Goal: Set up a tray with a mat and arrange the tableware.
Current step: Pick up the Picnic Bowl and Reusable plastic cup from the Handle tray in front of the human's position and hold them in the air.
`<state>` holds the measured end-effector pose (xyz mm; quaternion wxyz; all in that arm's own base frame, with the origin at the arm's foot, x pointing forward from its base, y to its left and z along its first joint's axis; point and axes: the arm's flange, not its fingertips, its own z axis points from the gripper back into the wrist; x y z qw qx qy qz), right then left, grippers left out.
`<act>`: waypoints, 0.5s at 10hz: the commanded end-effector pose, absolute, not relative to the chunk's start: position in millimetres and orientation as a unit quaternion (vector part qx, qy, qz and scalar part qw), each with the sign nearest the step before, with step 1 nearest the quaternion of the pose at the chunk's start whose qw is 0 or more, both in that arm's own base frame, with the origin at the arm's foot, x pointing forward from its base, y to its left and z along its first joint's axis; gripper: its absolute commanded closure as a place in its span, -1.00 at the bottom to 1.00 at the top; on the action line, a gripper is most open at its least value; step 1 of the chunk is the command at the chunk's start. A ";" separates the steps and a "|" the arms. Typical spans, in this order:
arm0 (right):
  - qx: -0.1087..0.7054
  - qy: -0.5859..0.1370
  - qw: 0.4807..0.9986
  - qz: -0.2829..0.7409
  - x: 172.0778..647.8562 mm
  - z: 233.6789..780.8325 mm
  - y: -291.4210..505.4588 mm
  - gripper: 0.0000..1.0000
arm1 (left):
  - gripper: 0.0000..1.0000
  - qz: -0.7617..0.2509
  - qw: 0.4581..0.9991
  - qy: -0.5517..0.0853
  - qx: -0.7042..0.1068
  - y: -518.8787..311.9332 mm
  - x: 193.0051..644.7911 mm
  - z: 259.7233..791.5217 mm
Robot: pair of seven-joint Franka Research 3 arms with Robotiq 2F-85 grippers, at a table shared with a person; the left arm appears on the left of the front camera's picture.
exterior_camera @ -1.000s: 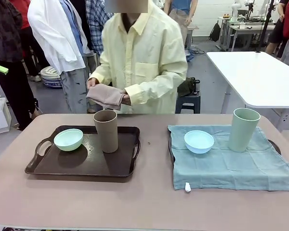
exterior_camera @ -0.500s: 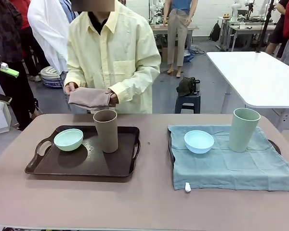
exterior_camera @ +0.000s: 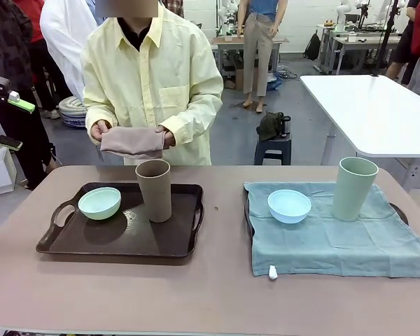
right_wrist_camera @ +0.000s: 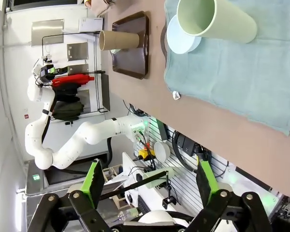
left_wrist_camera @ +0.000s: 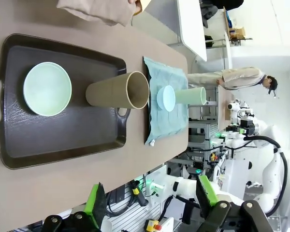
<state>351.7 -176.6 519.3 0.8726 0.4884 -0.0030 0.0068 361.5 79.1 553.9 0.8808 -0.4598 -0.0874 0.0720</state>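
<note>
I judged the right-hand setting done and the left one only half made. The blue-grey mat already covered the second tray, and the light blue bowl and pale green tumbler stood upright on it, near each other but not touching. The dark brown tray was bare of any mat, with the mint green bowl and the brown tumbler sitting straight on its surface, the bowl toward the handle on my left and the tumbler just beside it. At the far side of the table the person held a folded taupe cloth in both hands, above the far edge and behind the brown tumbler. As I read it, the step in hand was getting that cloth onto the bare tray as its mat. The next move would call for lifting the bowl and tumbler clear first, or for taking the cloth from the person; I could not tell which. My left pincer stood spread wide with nothing between its green pads, well apart from the brown tray, which lay ahead of it across open table. My right pincer gaped just as wide and empty, well apart from the pale green tumbler and light blue bowl ahead of it on the mat.
</note>
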 end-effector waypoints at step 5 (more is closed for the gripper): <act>0.493 -0.005 0.870 0.000 351.8 518.4 -179.5 -1.00 | -0.97 0.067 0.879 -0.090 -0.464 81.7 359.9 551.8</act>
